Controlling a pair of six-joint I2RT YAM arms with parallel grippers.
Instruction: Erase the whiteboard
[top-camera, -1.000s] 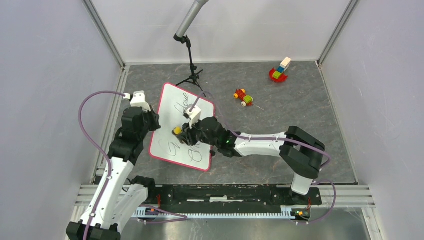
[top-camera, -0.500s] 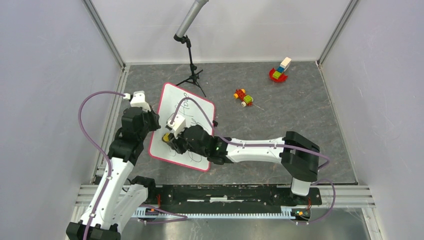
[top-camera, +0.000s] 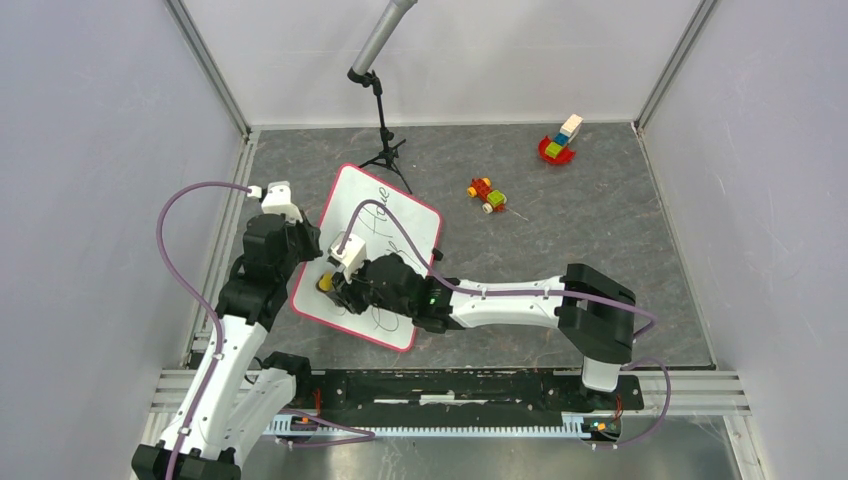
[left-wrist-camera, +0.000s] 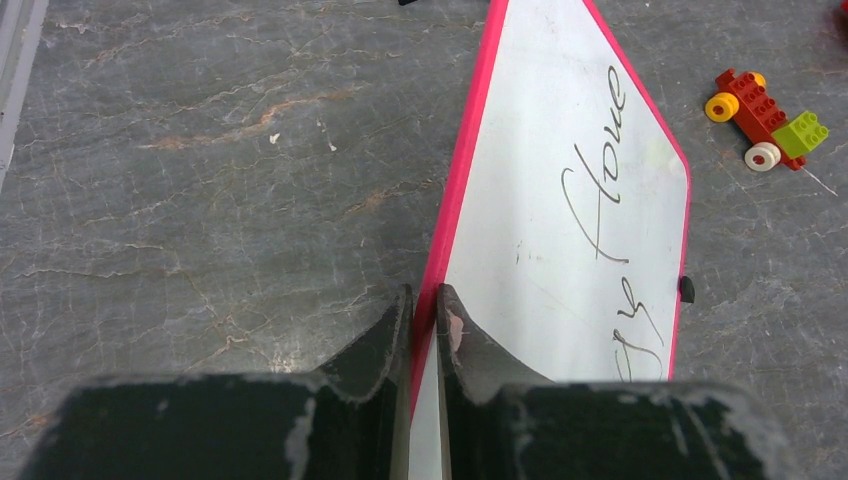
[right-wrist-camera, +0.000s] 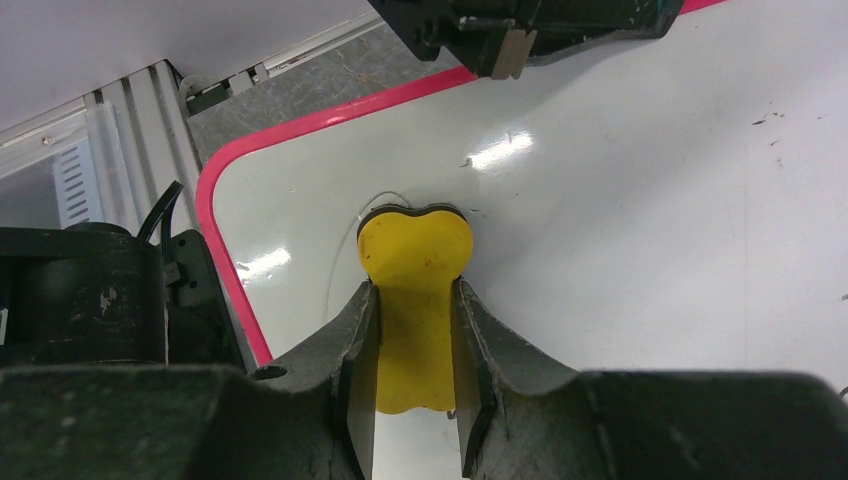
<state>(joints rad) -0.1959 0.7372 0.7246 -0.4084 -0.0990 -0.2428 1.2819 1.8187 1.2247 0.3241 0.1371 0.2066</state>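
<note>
The whiteboard (top-camera: 385, 205) lies tilted on the grey floor, white with a pink rim and black handwriting (left-wrist-camera: 598, 190) on its far half. My left gripper (left-wrist-camera: 425, 302) is shut on the board's left rim (left-wrist-camera: 462, 170); from above it sits at the board's left edge (top-camera: 303, 250). My right gripper (right-wrist-camera: 415, 305) is shut on a yellow eraser (right-wrist-camera: 416, 246). The eraser is pressed flat on the board (right-wrist-camera: 640, 240) near its near-left rounded corner (top-camera: 326, 284). The right arm hides much of the board's lower half from above.
A black microphone tripod (top-camera: 383, 150) stands just beyond the board's far corner. A small brick car (top-camera: 486, 194) (left-wrist-camera: 765, 115) lies to the right of the board, and a red brick boat (top-camera: 558, 145) at the back right. Metal rails (top-camera: 225, 230) run along the left.
My right gripper has swept the eraser from the board's middle to its near-left corner. The board has turned slightly. The left gripper has kept its hold on the rim.
</note>
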